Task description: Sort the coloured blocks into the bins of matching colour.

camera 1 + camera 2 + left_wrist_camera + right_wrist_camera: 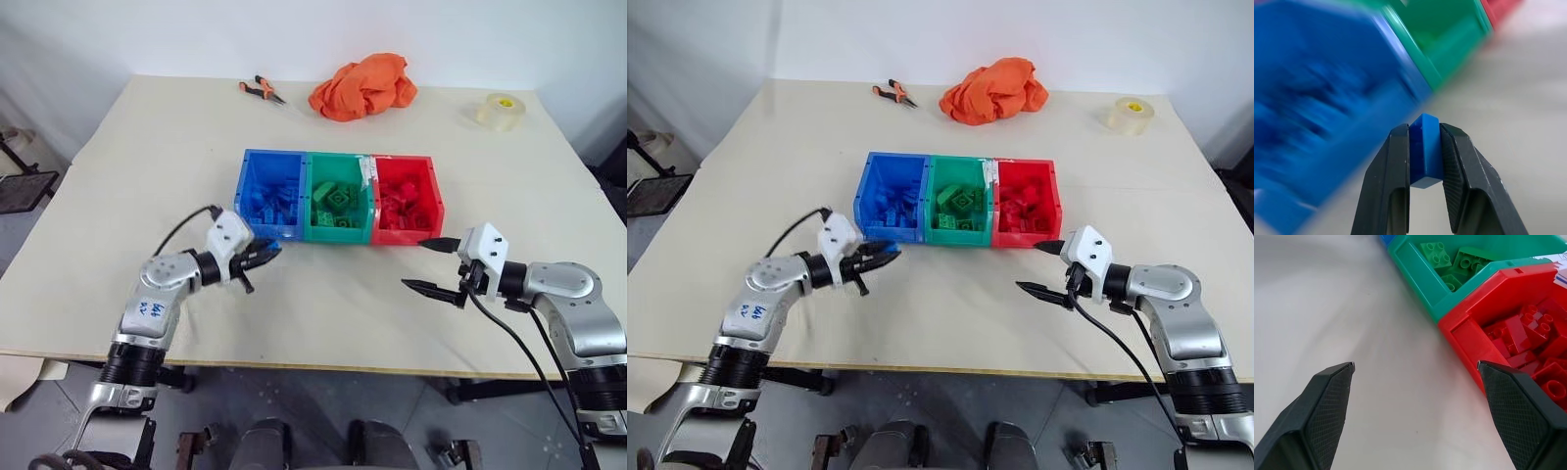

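Three joined bins stand mid-table: a blue bin (271, 193), a green bin (338, 201) and a red bin (407, 199), each holding blocks of its own colour. My left gripper (263, 252) hovers just in front of the blue bin's near wall, shut on a small blue block (1424, 149) that shows clamped between the fingers in the left wrist view. Beside the red bin's near right corner, my right gripper (431, 264) stands open with nothing between its fingers (1327, 406). Green blocks (1449, 259) and red blocks (1530, 330) show in the right wrist view.
At the back of the table lie an orange cloth (362, 86), orange-handled pliers (261, 90) and a roll of clear tape (500, 111). Bare tabletop stretches between the two grippers in front of the bins.
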